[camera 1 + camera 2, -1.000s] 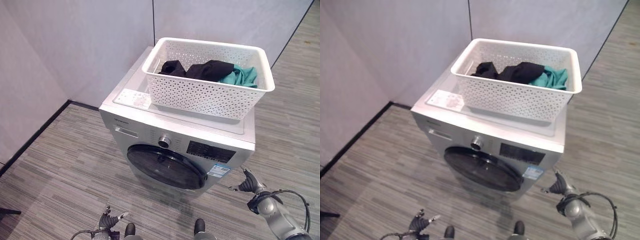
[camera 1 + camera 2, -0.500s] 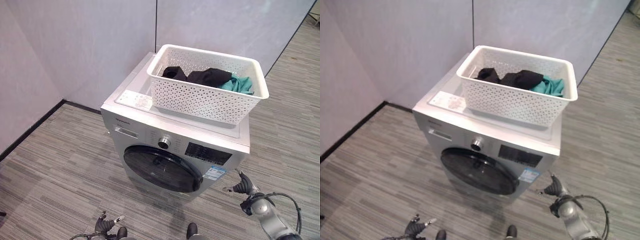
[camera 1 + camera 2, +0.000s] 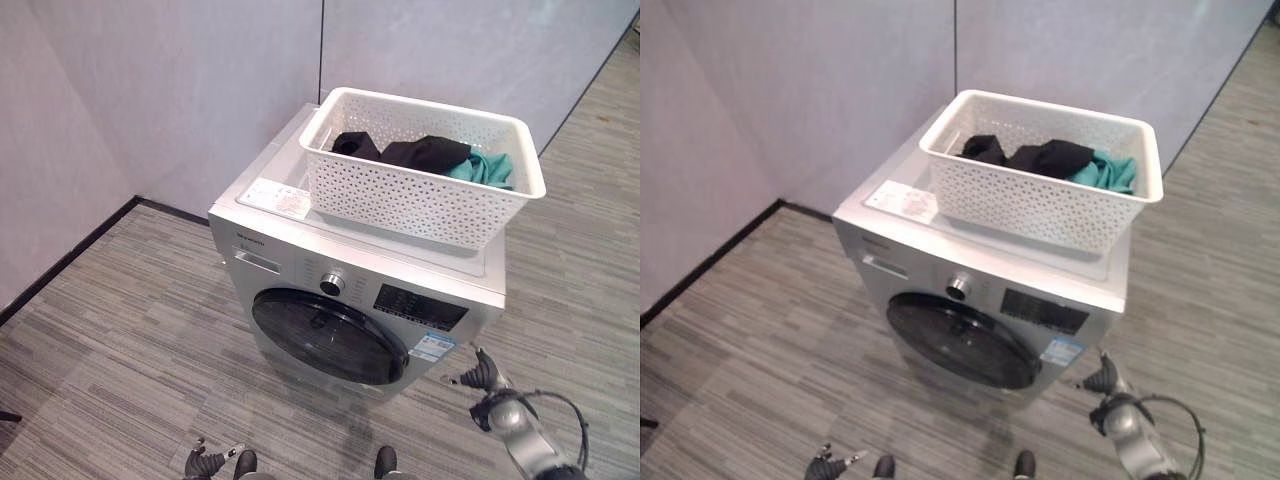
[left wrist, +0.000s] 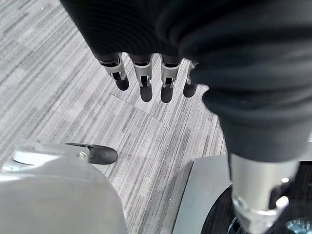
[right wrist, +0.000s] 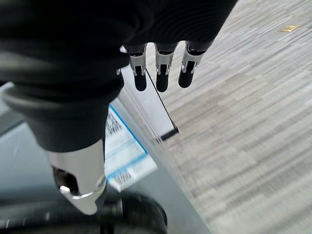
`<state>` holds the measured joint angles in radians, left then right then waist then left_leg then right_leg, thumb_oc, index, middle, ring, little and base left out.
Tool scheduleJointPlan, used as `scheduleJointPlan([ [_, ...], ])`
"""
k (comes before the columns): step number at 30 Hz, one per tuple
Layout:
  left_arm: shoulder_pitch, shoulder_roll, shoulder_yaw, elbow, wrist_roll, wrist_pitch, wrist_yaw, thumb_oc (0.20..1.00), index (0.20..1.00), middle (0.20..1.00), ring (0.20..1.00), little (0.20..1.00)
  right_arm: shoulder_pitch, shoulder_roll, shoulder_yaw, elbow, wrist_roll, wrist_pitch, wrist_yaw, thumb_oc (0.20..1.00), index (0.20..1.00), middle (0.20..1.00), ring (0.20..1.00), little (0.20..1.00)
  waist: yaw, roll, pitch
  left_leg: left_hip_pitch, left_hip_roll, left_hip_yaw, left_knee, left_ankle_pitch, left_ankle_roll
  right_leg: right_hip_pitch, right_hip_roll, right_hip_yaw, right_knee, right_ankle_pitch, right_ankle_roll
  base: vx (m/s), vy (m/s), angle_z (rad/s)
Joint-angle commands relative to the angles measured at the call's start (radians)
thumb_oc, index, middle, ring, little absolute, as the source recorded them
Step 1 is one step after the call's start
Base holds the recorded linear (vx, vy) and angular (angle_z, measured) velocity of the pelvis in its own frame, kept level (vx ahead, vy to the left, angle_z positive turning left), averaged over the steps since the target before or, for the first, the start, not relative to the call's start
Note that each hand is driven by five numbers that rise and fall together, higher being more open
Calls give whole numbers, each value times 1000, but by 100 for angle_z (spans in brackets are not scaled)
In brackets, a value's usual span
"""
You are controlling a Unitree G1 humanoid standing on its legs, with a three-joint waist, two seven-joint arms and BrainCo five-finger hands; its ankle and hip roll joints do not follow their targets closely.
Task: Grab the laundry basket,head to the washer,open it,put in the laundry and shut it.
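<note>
- We see the white laundry basket (image 3: 425, 170) sitting on top of the washer (image 3: 350, 290), toward its back right, with its right end reaching the lid's right edge
- Black and teal laundry (image 3: 430, 155) lies inside the basket
- The washer's round dark door (image 3: 328, 335) is closed, and grey floor (image 3: 120, 340) lies open in front of it and to its left
- Grey wall panels (image 3: 180, 90) stand close behind the washer
- Our left hand (image 4: 146, 80) hangs low over the floor, fingers straight, holding nothing
- Our right hand (image 5: 161, 73) hangs by the washer's front right corner, fingers straight and empty
</note>
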<state>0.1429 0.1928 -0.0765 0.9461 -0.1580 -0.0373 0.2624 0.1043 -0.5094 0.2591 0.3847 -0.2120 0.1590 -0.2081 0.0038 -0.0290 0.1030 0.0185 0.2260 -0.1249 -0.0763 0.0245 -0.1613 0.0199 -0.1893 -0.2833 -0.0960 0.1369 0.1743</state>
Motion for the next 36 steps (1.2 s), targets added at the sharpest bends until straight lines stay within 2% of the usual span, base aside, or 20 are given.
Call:
scheduleJointPlan([
  [1,-73,92,5,4,-9,-13,24,1000,1000,1000,1000,1000,-64,152,105,-99,-20,-91,81,1000,1000,1000,1000,1000,45,-129,49,89,-44,55,73,-195,72,-45,-111,92,44,-68,20,-14,78,0],
  [4,-69,95,14,7,-8,-15,30,1000,1000,1000,1000,1000,-23,148,85,-122,-30,-89,86,1000,1000,1000,1000,1000,36,-138,51,106,-50,73,72,-205,80,-56,-116,114,48,-54,26,-9,68,-9],
  [8,-44,100,55,34,-15,-14,44,1000,1000,1000,1000,1000,113,146,-16,-161,-60,-68,80,1000,1000,1000,1000,1000,0,-162,50,155,-66,122,63,-226,97,-81,-124,163,51,-18,44,3,84,-23],
  [12,-12,116,84,21,-10,-11,34,1000,1000,1000,1000,1000,198,146,-88,-147,-71,-52,97,1000,1000,1000,1000,1000,-14,-176,51,186,-72,151,53,-237,105,-100,-123,191,64,-7,54,14,34,-34],
  [17,4,114,89,17,-25,-22,16,1000,1000,1000,1000,1000,156,152,-71,-68,-53,-59,102,1000,1000,1000,1000,1000,-8,-175,58,218,-76,174,47,-247,112,-110,-120,218,66,3,58,24,25,-27],
  [20,-12,105,81,12,-40,-29,19,1000,1000,1000,1000,1000,70,165,-32,5,-50,-58,82,1000,1000,1000,1000,1000,2,-167,62,217,-80,169,48,-248,113,-105,-125,212,59,5,60,32,19,-18],
  [23,-28,100,46,-34,-45,-35,23,1000,1000,1000,1000,1000,-30,165,7,52,-43,-59,64,1000,1000,1000,1000,1000,25,-154,76,177,-88,129,49,-236,108,-94,-152,170,47,4,62,8,-1,10],
  [29,-15,100,52,-36,-61,-43,22,1000,1000,1000,1000,1000,-85,148,16,81,-73,-56,40,1000,1000,1000,1000,1000,56,-142,79,115,-96,71,57,-221,98,-80,-175,109,39,-2,61,13,-24,43],
  [36,-20,97,64,-15,-80,-56,31,1000,1000,1000,1000,1000,-171,140,42,138,-93,-64,5,1000,1000,1000,1000,1000,90,-126,89,46,-105,16,69,-204,92,-81,-185,69,29,-6,57,1,-22,29],
])
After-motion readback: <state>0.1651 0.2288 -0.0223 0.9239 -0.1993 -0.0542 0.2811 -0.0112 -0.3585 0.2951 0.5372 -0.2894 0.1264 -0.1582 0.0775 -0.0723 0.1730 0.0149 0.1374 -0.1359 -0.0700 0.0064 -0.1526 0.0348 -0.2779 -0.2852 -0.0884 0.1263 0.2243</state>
